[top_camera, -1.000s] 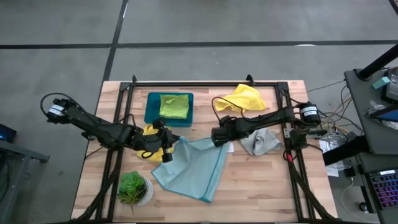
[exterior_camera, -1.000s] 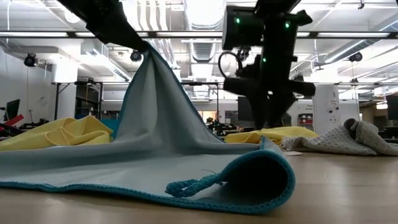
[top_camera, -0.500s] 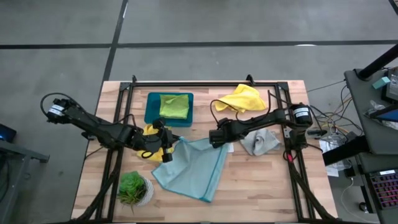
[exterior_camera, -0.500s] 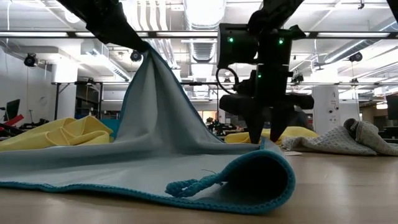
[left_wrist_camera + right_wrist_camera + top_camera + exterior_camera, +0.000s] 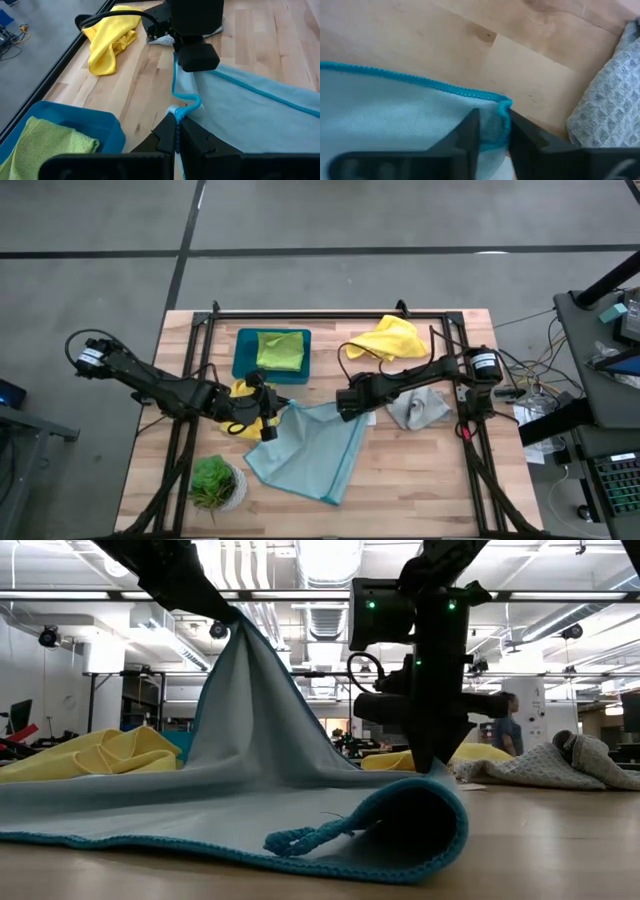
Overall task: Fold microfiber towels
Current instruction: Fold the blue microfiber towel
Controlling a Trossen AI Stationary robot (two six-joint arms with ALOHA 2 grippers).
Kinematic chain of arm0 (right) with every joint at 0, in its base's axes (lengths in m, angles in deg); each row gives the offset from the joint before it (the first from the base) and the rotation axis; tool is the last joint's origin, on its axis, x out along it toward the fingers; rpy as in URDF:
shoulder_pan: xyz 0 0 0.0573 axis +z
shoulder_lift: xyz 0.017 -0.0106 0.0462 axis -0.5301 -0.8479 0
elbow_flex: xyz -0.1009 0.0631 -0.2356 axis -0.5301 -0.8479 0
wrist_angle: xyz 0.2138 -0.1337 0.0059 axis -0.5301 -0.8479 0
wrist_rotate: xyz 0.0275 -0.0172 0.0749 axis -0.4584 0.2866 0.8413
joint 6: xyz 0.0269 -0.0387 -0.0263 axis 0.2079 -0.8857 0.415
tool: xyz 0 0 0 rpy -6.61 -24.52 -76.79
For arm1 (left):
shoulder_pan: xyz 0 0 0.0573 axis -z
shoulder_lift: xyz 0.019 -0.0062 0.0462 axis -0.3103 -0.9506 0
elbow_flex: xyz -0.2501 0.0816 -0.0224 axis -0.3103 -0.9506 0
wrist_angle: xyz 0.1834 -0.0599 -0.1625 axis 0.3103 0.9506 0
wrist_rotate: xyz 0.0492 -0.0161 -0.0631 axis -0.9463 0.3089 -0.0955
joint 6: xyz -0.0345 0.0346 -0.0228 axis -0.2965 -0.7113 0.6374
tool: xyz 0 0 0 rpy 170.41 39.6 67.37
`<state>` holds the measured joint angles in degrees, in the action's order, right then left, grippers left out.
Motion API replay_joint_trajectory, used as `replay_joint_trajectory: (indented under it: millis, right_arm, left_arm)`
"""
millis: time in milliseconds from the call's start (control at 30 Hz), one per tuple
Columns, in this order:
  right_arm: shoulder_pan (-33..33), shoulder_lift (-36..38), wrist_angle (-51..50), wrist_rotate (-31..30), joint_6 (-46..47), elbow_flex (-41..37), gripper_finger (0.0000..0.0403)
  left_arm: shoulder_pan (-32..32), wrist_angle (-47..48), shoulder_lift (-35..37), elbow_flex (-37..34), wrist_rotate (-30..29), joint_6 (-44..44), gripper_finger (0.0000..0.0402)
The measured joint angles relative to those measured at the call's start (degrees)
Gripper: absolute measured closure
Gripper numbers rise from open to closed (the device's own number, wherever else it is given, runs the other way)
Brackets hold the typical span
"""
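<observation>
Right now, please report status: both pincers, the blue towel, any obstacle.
Left pincer shut on light blue towel corner, lifted. Right pincer closing around opposite corner, at table level. Grey towel close beside right pincer.

Bare surface (image 5: 420,470) lies open toward 5 o'clock. The light blue towel (image 5: 310,450) spreads across centre. At 7 o'clock the potted plant (image 5: 213,482) blocks; at 11 the teal tray (image 5: 243,340); at 3 the grey towel (image 5: 418,408); at 1 a yellow towel (image 5: 392,338).
</observation>
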<state>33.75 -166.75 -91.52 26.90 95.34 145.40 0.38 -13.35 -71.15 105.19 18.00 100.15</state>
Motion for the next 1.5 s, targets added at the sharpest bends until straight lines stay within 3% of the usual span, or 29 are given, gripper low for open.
replay_joint_trajectory:
  millis: [133, 433, 833, 1133, 1367, 1500]
  right_arm:
    - [-0.02, 0.86, -0.72, 1.44, -3.32, 1.02, 0.0388]
    - [1.97, 4.38, -6.96, 3.56, -24.02, 6.20, 0.0394]
    - [7.15, 25.88, -9.73, -0.67, -48.05, 2.49, 0.0394]
    - [9.34, 41.90, 2.39, -0.62, -61.70, -9.25, 0.0394]
    - [5.41, 50.62, 18.27, -6.61, -69.11, -18.50, 0.0394]
    - [3.33, 53.67, 25.54, -9.97, -73.69, -22.38, 0.0394]
  left_arm:
    - [0.00, -0.01, 0.00, 0.00, 0.00, -0.04, 0.0402]
    - [-0.02, 0.33, 0.74, 0.00, -8.81, -1.22, 0.0402]
    - [1.14, 4.85, 2.59, -0.09, -8.84, 4.26, 0.0402]
    - [4.12, 4.94, 4.84, 2.61, -8.50, 0.75, 0.0402]
    - [0.15, 12.30, 12.75, 6.95, -8.70, 0.00, 0.0402]
    - [-1.05, 16.39, 17.45, 8.42, -8.39, -4.58, 0.0402]
